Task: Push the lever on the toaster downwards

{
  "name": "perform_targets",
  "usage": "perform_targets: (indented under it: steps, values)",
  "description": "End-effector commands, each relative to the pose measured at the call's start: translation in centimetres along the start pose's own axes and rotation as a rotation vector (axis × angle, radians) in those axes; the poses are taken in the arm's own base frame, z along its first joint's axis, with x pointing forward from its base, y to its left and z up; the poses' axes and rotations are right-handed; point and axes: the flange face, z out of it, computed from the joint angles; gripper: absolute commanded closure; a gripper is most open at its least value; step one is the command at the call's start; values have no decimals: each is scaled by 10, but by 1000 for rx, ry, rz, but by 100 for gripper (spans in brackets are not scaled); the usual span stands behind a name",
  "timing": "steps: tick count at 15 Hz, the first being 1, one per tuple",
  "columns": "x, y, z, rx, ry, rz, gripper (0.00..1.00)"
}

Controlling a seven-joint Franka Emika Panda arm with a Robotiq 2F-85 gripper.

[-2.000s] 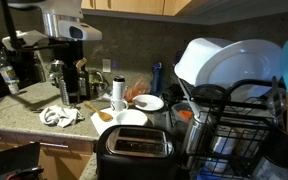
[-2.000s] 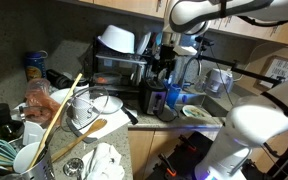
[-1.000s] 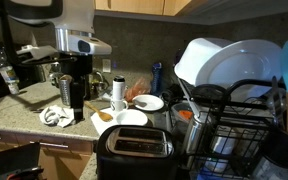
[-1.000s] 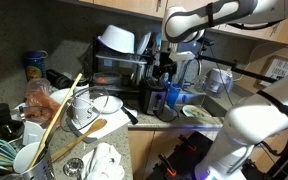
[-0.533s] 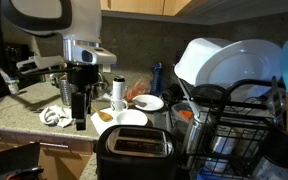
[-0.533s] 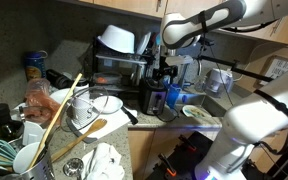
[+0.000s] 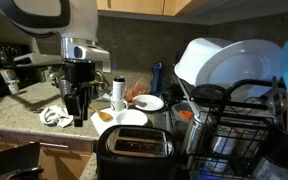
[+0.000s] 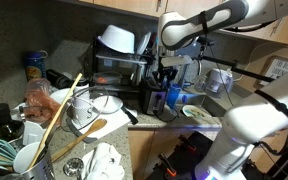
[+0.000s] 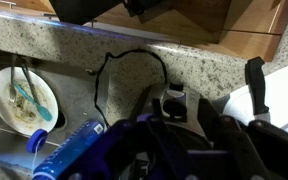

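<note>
The glossy black toaster (image 7: 134, 152) with its silvery slotted top stands at the counter's front edge; it shows again as the toaster (image 8: 156, 99) below the arm. My gripper (image 7: 78, 118) hangs fingers-down to the left of it, above the counter, touching nothing. Seen from the other side, the gripper (image 8: 168, 76) hangs low beside the toaster's end. In the wrist view the dark, blurred fingers (image 9: 224, 140) fill the bottom with a grey part (image 9: 174, 100) between them. No lever can be made out. Nothing is held; the jaws stand a little under half open.
White plates (image 7: 144, 103) and a wooden spoon (image 7: 105, 115) lie by the toaster, with a crumpled cloth (image 7: 56, 116) on the counter well away from the gripper. A black wire dish rack (image 7: 239, 125) holds white bowls. A plate of scraps (image 9: 22, 100) sits in the sink beside a blue bottle (image 9: 69, 150).
The arm has shifted slightly toward the toaster and lowered a little. The fingers have drawn closer together than in the earlier frames.
</note>
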Motion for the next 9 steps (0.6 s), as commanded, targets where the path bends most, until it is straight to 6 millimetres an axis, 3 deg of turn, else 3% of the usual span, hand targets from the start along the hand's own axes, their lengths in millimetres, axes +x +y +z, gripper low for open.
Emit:
perform_targets:
  steps: [1,4,9]
  values:
    - [-12,-8,2,-35,-1,34,88]
    - [-17,-13,12,-63,7,43,100]
    - [-23,-7,38,-135,20,76,98]
